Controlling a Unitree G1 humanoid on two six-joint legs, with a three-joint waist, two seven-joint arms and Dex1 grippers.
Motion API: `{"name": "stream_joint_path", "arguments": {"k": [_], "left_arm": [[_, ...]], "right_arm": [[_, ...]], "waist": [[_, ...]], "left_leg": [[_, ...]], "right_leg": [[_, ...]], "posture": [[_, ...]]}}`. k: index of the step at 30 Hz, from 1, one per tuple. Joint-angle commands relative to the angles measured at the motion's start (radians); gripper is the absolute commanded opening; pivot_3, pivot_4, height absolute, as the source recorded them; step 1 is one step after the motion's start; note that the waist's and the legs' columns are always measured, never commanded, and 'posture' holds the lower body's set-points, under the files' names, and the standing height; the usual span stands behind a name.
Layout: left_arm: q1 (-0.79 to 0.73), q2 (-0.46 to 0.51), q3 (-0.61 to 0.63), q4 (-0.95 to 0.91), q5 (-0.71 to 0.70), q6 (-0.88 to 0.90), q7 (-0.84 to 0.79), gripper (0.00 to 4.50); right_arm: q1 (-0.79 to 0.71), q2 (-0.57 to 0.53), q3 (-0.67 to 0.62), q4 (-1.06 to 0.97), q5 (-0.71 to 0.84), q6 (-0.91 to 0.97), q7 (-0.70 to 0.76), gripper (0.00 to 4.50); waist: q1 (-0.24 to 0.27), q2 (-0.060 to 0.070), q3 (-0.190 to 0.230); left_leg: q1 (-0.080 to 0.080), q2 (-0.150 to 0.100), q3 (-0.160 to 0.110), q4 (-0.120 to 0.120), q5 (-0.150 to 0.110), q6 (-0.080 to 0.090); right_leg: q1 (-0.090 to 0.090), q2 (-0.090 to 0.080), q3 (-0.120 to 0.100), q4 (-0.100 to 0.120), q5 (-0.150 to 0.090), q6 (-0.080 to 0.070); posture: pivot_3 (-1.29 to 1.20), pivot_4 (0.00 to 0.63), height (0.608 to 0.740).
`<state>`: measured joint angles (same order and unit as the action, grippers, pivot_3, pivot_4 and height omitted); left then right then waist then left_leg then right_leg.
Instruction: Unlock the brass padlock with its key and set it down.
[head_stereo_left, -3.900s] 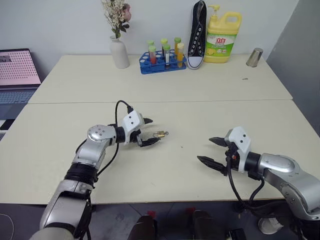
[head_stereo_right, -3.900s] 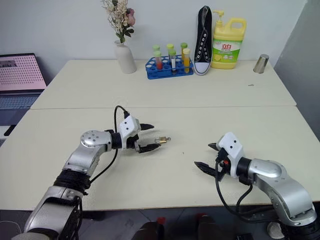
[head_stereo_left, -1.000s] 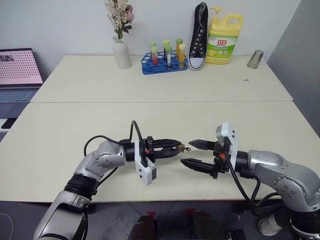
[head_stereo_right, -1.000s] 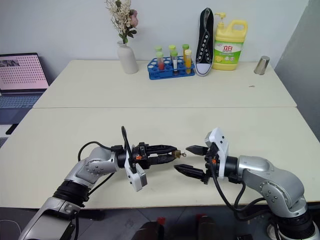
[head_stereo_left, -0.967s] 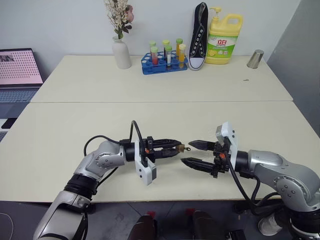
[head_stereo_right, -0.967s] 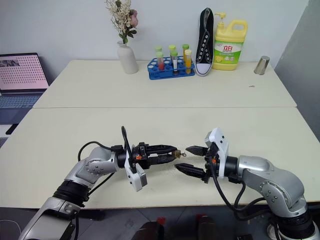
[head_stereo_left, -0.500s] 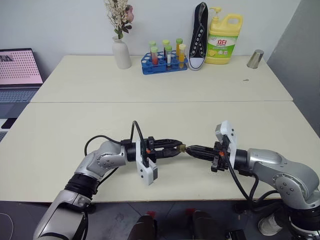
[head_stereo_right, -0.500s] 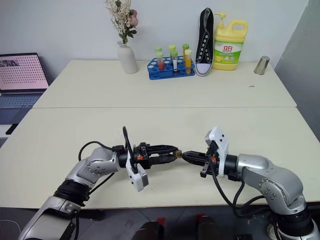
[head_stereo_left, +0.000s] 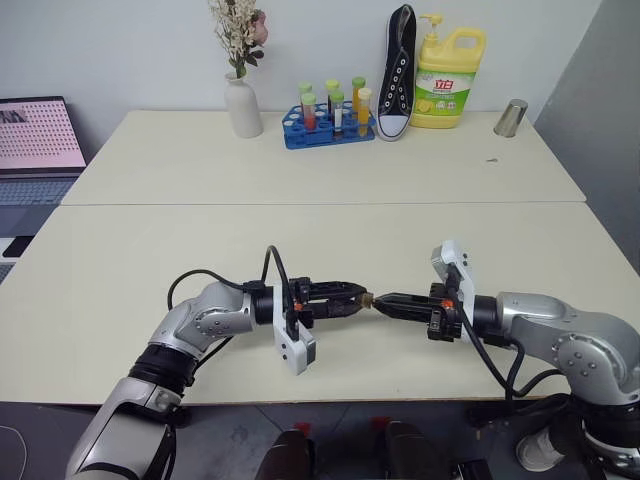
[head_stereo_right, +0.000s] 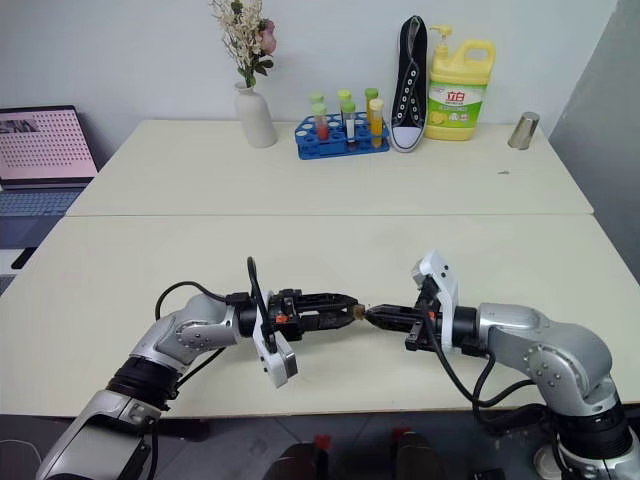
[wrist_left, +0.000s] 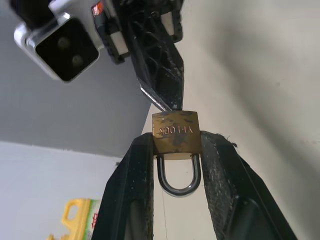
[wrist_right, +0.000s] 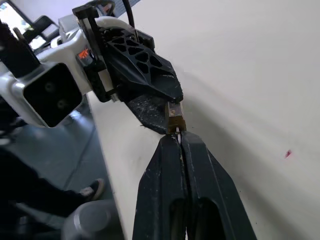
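My left gripper (head_stereo_left: 356, 297) holds the brass padlock (wrist_left: 176, 131) just above the table's front part, shut on its body. The silver shackle (wrist_left: 176, 176) lies back between the two fingers. My right gripper (head_stereo_left: 379, 299) faces it tip to tip, shut. A thin silvery sliver, the key (wrist_left: 154, 98), sticks out of its closed tips and meets the padlock's bottom face. In the right wrist view the padlock (wrist_right: 175, 115) sits right at my right gripper's (wrist_right: 178, 136) tips, gripped by the left gripper's fingers (wrist_right: 150, 112).
Along the table's far edge stand a white vase (head_stereo_left: 240, 105) with flowers, a blue test-tube rack (head_stereo_left: 325, 125), a black shoe (head_stereo_left: 396, 70), a yellow detergent bottle (head_stereo_left: 447, 75) and a metal cup (head_stereo_left: 511, 116). A laptop (head_stereo_left: 38, 135) sits off the left side.
The right gripper, open near the padlock's end a second ago, has shut at the padlock's bottom face and its wrist has rolled. Before that, the left gripper closed on the padlock and lifted it.
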<state>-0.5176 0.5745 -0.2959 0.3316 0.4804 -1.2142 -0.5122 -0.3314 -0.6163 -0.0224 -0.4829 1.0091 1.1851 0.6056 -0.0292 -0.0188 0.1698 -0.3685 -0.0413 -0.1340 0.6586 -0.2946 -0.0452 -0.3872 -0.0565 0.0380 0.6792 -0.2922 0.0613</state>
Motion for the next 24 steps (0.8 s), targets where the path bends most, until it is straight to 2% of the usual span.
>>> {"name": "stream_joint_path", "arguments": {"k": [1, 4, 9, 24], "left_arm": [[-0.03, 0.003, 0.007, 0.017, 0.032, -0.016, 0.048, 0.96], [-0.041, 0.005, 0.005, 0.031, 0.058, -0.028, 0.075, 0.96], [-0.05, 0.011, 0.002, 0.044, 0.096, -0.031, 0.12, 0.96], [-0.053, 0.022, -0.007, 0.033, 0.152, -0.014, 0.198, 0.96]], "right_arm": [[-0.04, 0.045, -0.041, 0.03, 0.177, 0.127, -0.07, 0.0], [-0.076, 0.095, -0.084, 0.112, 0.305, 0.207, -0.178, 0.0], [-0.111, 0.109, -0.109, 0.187, 0.428, 0.257, -0.292, 0.0], [-0.13, 0.064, -0.022, 0.283, 0.761, 0.158, -0.551, 0.0]], "waist": [[0.0, 0.0, 0.0], [-0.001, 0.0, 0.0], [0.0, 0.0, 0.0], [-0.001, 0.0, 0.0]], "left_leg": [[0.0, 0.0, 0.0, 0.0, 0.0, 0.0], [0.0, 0.0, 0.0, 0.0, 0.0, 0.0], [0.0, 0.0, 0.0, 0.0, 0.0, 0.0], [-0.001, 0.0, 0.0, 0.0, 0.0, 0.001]], "right_leg": [[0.0, 0.0, 0.0, 0.0, 0.0, 0.0], [0.0, 0.0, 0.0, 0.0, 0.0, 0.0], [0.0, 0.0, 0.0, 0.0, 0.0, 0.0], [-0.001, 0.0, 0.0, 0.001, 0.0, 0.0]], "posture": [[0.0, 0.15, 0.74], [0.0, 0.15, 0.74], [0.0, 0.15, 0.74], [0.0, 0.15, 0.74]]}}
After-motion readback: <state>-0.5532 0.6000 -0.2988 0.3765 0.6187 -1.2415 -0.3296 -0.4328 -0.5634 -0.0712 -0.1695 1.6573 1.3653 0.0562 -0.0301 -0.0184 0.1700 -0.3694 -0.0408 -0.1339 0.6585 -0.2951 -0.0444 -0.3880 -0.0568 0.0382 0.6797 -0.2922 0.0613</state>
